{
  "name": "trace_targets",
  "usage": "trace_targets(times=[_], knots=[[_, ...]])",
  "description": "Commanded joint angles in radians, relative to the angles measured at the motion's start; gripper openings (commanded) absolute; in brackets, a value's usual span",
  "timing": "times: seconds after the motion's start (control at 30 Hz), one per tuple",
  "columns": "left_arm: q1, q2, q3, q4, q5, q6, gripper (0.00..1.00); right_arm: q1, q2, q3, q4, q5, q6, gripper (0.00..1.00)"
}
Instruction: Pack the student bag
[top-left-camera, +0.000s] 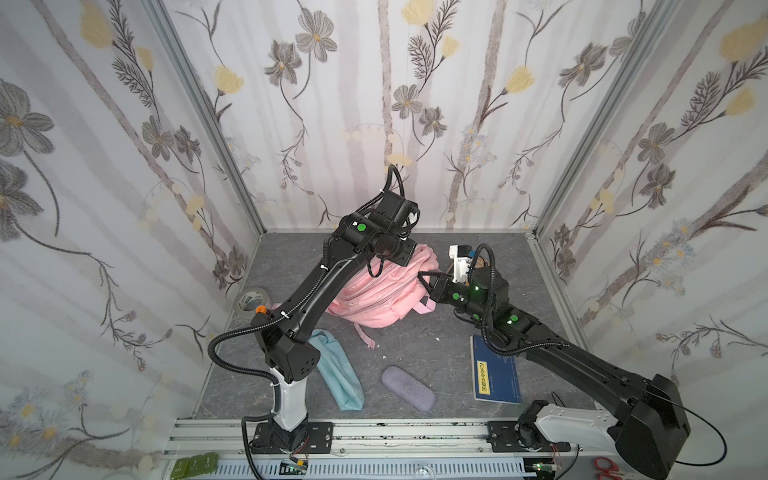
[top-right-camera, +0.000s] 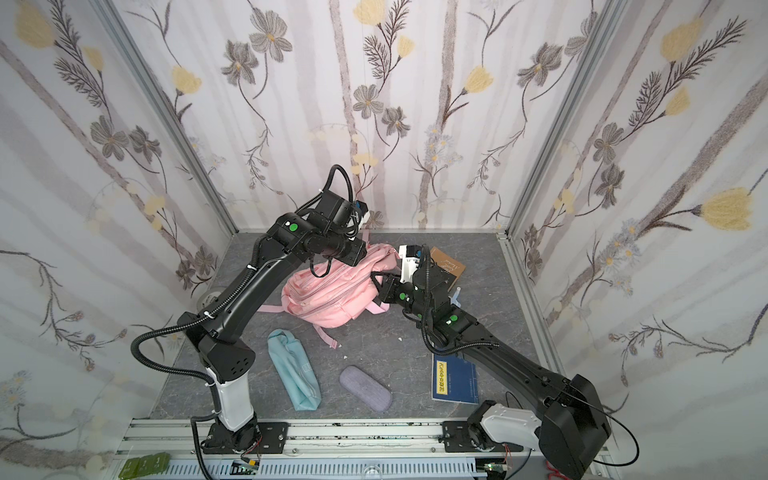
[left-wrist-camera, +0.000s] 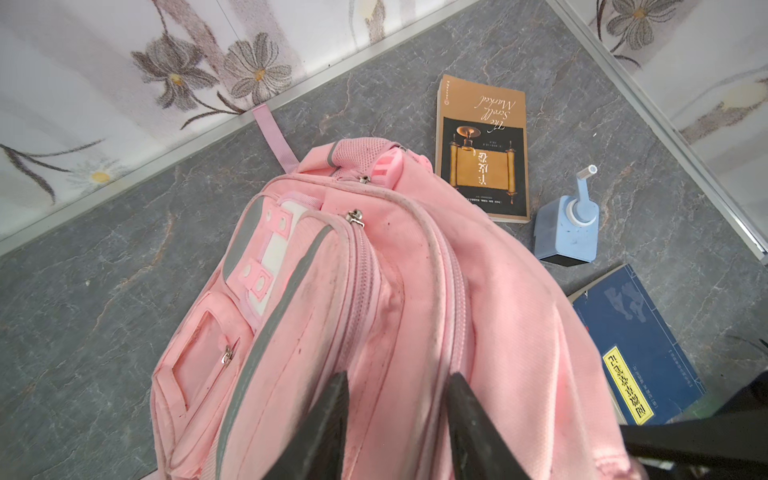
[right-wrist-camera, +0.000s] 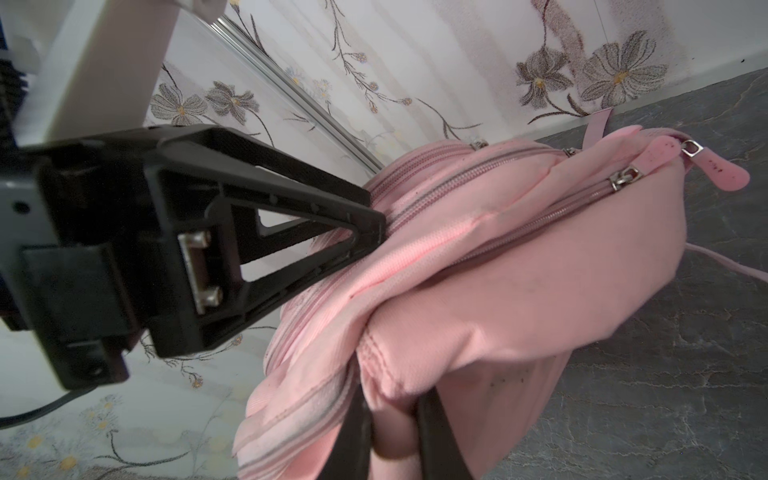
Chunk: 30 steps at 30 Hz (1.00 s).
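The pink student bag (top-left-camera: 374, 291) (top-right-camera: 328, 295) lies at the back middle of the grey floor, and its zips look shut. My left gripper (left-wrist-camera: 397, 376) comes down on its top from the front. Its jaws are part open over a ridge of pink fabric (left-wrist-camera: 395, 332) between two zip lines. The right wrist view shows that gripper's tip (right-wrist-camera: 374, 228) pressed into the bag (right-wrist-camera: 519, 249). My right gripper (right-wrist-camera: 390, 399) (top-left-camera: 424, 276) reaches in from the right and is shut on a fold at the bag's side.
A brown book (left-wrist-camera: 482, 145) and a light blue dispenser (left-wrist-camera: 567, 228) lie behind the right arm. A dark blue book (top-left-camera: 496, 374) lies front right. A teal pouch (top-left-camera: 336, 370) and a purple glasses case (top-left-camera: 408, 387) lie in front. A tape roll (top-left-camera: 252, 299) sits at the left wall.
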Motion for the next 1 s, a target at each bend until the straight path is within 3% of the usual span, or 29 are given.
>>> trace_targets(times=[0.0, 0.1, 0.3, 0.43, 0.57, 0.7, 0.73, 0.77, 0.87, 0.97], knots=[[-0.001, 0.006, 0.001, -0.070, 0.011, -0.002, 0.42, 0.004, -0.006, 0.006, 0.082, 0.010, -0.026, 0.00], [0.000, -0.009, -0.018, -0.068, 0.020, 0.000, 0.48, 0.004, -0.007, 0.014, 0.075, 0.010, -0.030, 0.00], [0.000, -0.035, -0.073, -0.067, 0.067, 0.010, 0.46, 0.004, -0.016, 0.025, 0.066, 0.016, -0.046, 0.00], [0.000, -0.033, -0.091, -0.085, 0.042, 0.019, 0.36, 0.004, -0.027, 0.032, 0.055, 0.021, -0.057, 0.00], [0.000, -0.033, -0.095, -0.077, 0.023, 0.042, 0.01, 0.004, -0.035, 0.033, 0.044, 0.027, -0.068, 0.00], [0.000, -0.047, -0.095, -0.034, -0.031, 0.071, 0.00, 0.003, -0.039, 0.036, 0.031, 0.031, -0.079, 0.00], [0.001, -0.053, -0.095, -0.014, -0.047, 0.085, 0.00, 0.002, -0.041, 0.038, 0.026, 0.030, -0.085, 0.04], [0.000, -0.061, -0.096, 0.013, -0.058, 0.103, 0.00, 0.000, -0.042, 0.037, 0.021, 0.031, -0.092, 0.15], [-0.002, -0.108, -0.118, 0.116, -0.065, 0.172, 0.00, -0.041, -0.051, 0.040, -0.009, -0.027, -0.104, 0.60], [-0.002, -0.189, -0.203, 0.267, -0.058, 0.247, 0.00, -0.120, -0.068, 0.011, -0.015, -0.142, -0.103, 0.70]])
